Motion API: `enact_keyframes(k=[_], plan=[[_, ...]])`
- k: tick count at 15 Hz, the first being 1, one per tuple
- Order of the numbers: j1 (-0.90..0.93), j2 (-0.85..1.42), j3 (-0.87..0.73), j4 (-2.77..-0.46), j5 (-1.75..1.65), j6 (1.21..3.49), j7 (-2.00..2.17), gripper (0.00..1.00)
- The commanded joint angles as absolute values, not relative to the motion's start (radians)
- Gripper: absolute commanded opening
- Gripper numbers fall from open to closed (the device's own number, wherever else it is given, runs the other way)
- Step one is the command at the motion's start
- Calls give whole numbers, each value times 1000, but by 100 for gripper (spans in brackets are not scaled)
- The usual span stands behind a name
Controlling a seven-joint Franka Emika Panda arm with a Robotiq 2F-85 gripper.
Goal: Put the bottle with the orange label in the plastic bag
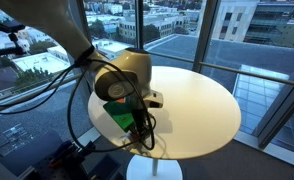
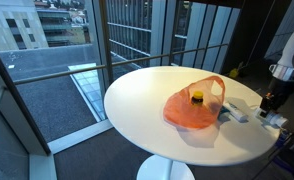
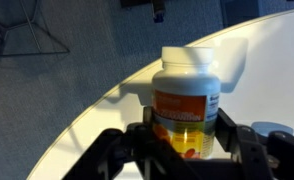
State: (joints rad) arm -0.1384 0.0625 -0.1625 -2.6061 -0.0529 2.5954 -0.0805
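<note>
The bottle [image 3: 185,95] has a white cap and an orange label, and lies on its side between my fingers in the wrist view. My gripper [image 3: 185,140] has both fingers pressed against the bottle's sides. In an exterior view my gripper [image 2: 273,100] is at the table's edge, well to the side of the orange plastic bag [image 2: 192,110]. The bag lies crumpled on the round white table [image 2: 147,100] with a small yellow-topped item [image 2: 198,97] inside it. In an exterior view the arm [image 1: 127,75] hides the bottle and the bag.
Small white objects [image 2: 237,113] lie on the table between the bag and my gripper. A green part [image 1: 117,115] sits on the gripper. Glass walls and railings surround the table [image 1: 202,100].
</note>
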Motion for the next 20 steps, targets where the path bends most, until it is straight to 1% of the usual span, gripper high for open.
enact_keyframes(k=[1, 13, 20], plan=[[-135, 20, -157, -2575, -82, 2527, -33, 35], [-47, -48, -53, -2381, -66, 2249, 13, 35], [25, -64, 22, -2291, -59, 2144, 3, 35]])
